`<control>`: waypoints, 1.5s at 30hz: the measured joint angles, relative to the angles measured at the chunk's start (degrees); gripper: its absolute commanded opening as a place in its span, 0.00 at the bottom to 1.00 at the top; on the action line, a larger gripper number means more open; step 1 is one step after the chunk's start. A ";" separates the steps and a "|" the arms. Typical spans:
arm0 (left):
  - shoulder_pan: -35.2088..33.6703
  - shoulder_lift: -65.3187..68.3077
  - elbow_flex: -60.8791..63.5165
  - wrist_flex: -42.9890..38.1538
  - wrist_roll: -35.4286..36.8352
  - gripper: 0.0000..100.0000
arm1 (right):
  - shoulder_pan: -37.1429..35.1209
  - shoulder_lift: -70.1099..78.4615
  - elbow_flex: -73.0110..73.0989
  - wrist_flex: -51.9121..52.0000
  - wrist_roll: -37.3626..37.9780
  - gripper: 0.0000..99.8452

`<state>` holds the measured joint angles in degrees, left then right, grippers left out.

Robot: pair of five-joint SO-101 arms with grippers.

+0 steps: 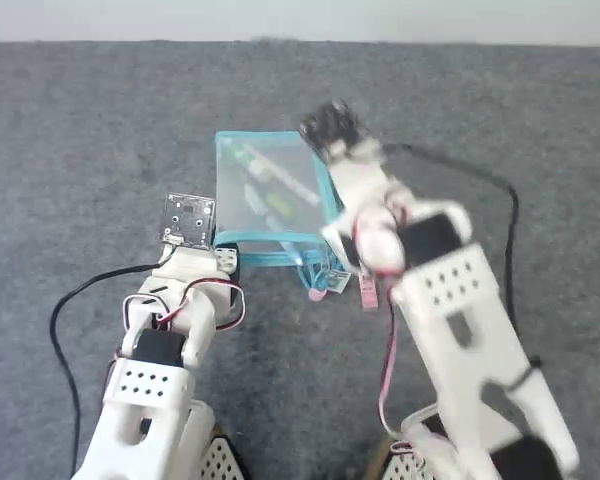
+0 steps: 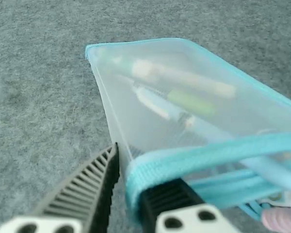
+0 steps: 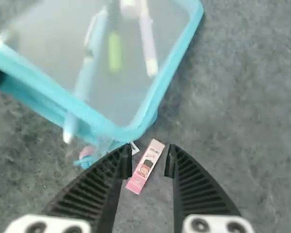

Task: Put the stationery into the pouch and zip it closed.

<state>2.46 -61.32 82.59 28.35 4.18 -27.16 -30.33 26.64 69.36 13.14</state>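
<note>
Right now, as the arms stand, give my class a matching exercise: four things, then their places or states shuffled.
1 pens
2 pink strip
3 left gripper
4 right gripper

a open, above the pink strip
b inside the pouch
c on the carpet, outside the pouch
d clamped on the pouch's zip edge

Pairs: 1-b, 2-c, 3-d, 4-a.

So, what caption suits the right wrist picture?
Right gripper, jaws open, above a small pink piece beside the pen-filled turquoise pouch.
</note>
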 measured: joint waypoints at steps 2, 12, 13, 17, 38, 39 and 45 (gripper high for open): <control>0.00 0.00 0.00 0.00 0.00 0.01 | -0.53 -4.66 9.67 -4.92 -1.49 0.12; -2.99 0.00 -4.22 6.33 0.00 0.01 | 0.26 -8.26 19.69 -9.14 -4.57 0.12; -4.13 0.00 -5.63 8.18 0.00 0.01 | 0.35 -7.47 19.96 -9.32 -4.57 0.12; -5.63 0.00 -6.86 9.58 0.00 0.01 | 0.00 -4.22 20.04 -9.85 -4.75 0.12; -1.41 0.00 -3.43 4.22 -1.67 0.01 | 1.05 -1.14 20.04 -10.81 -5.10 0.12; -4.13 0.00 -3.69 4.22 -1.67 0.01 | 1.76 -1.14 20.04 -10.81 -5.10 0.12; -3.34 0.00 -3.43 4.84 0.44 0.01 | 3.34 -1.14 20.04 -10.81 -6.15 0.12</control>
<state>-0.88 -61.32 79.16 33.19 4.62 -23.82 -31.47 46.68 58.55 6.99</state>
